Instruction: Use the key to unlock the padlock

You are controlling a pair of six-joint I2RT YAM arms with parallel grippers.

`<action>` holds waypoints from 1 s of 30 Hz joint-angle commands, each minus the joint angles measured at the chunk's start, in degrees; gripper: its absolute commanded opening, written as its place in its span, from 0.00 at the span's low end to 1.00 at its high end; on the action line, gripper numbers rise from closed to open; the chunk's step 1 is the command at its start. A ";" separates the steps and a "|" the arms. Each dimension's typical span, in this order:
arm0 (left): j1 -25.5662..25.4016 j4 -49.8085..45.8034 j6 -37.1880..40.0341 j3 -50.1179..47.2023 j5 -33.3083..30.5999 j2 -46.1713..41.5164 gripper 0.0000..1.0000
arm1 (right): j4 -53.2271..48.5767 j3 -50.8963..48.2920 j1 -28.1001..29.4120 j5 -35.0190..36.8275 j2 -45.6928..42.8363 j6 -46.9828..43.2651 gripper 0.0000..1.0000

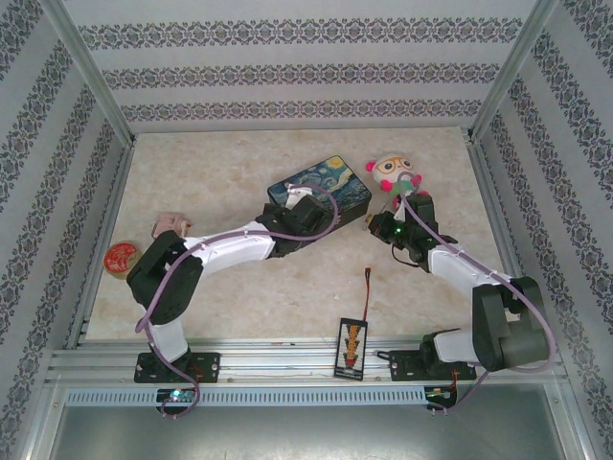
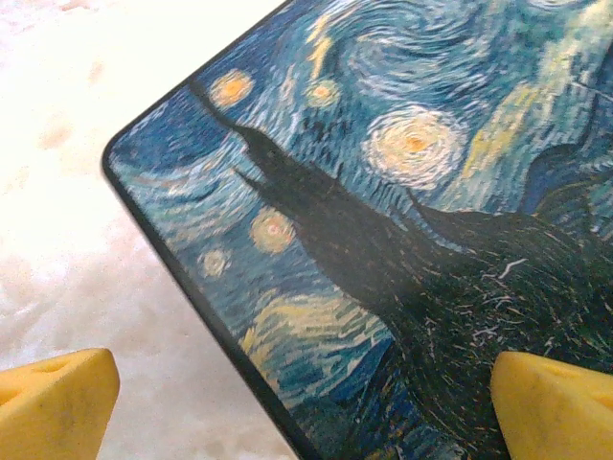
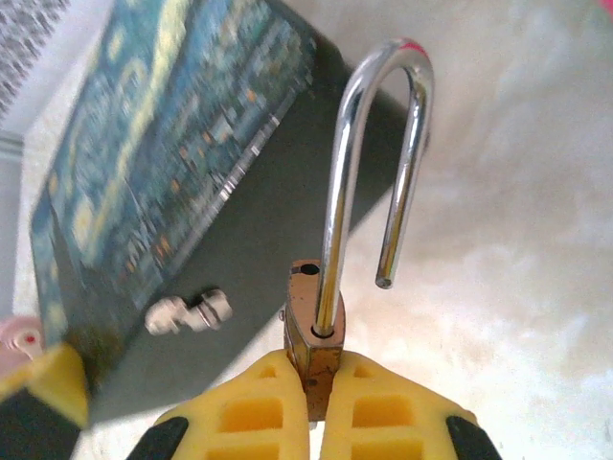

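Padlock clamped in right gripper, shackle open; left gripper apart over painted box

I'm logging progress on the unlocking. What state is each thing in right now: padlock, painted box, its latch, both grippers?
padlock: shackle open, one end free of the body.
painted box: lid shut, lying on the table.
latch: nothing hooked through it.
left gripper: open, over a corner of the box, holding nothing.
right gripper: shut on the padlock's body.
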 commanded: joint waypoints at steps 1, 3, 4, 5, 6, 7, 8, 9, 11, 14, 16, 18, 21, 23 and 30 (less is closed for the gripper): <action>3.88 -5.55 0.88 -3.23 -1.43 0.15 0.99 | -6.92 0.79 1.00 0.34 -1.69 -3.34 0.04; 4.99 -5.23 1.39 -3.61 -1.39 -0.40 0.99 | -8.45 0.92 1.61 0.21 -2.08 -3.96 0.04; 5.39 -5.10 1.72 -3.75 -1.53 -0.71 0.99 | -9.23 1.03 1.91 0.05 -2.25 -4.23 0.04; 5.63 -5.01 2.03 -3.82 -1.76 -0.85 0.99 | -9.76 1.14 2.19 -0.28 -2.35 -4.48 0.04; 5.93 -5.16 2.29 -3.77 -1.94 -1.05 0.99 | -10.37 1.31 2.47 -0.80 -2.35 -4.81 0.04; 6.21 -5.35 2.47 -3.77 -2.11 -1.18 0.99 | -10.97 1.55 2.84 -1.25 -2.27 -5.08 0.04; 6.49 -5.44 2.56 -3.78 -2.19 -1.28 0.99 | -11.47 1.79 3.05 -1.67 -2.18 -5.36 0.04; 6.77 -5.36 2.78 -3.98 -2.28 -1.37 0.99 | -12.12 2.13 3.42 -2.08 -2.13 -5.72 0.04; 7.54 -5.36 2.99 -4.27 -2.29 -1.47 0.99 | -13.22 2.68 4.11 -2.75 -1.84 -6.30 0.04; 8.92 -5.32 3.44 -4.39 -2.18 -1.46 0.99 | -14.92 3.66 5.04 -3.74 -1.63 -7.04 0.04; 9.96 -5.45 3.62 -4.51 -2.31 -1.80 0.99 | -16.33 4.41 5.74 -4.21 -1.47 -7.69 0.04; 10.81 -5.36 3.93 -4.81 -2.30 -2.19 0.99 | -17.50 4.97 6.22 -4.65 -1.52 -8.19 0.04; 12.12 -5.36 4.23 -5.18 -2.55 -2.98 0.99 | -19.16 5.66 6.52 -5.36 -1.43 -8.80 0.04; 12.88 -5.36 4.24 -5.49 -2.55 -3.61 0.99 | -19.93 6.10 6.64 -6.75 -1.25 -9.25 0.04; 13.49 -5.68 5.44 -5.75 -4.69 -5.10 0.99 | -24.95 9.48 6.66 -12.75 1.64 -12.92 0.09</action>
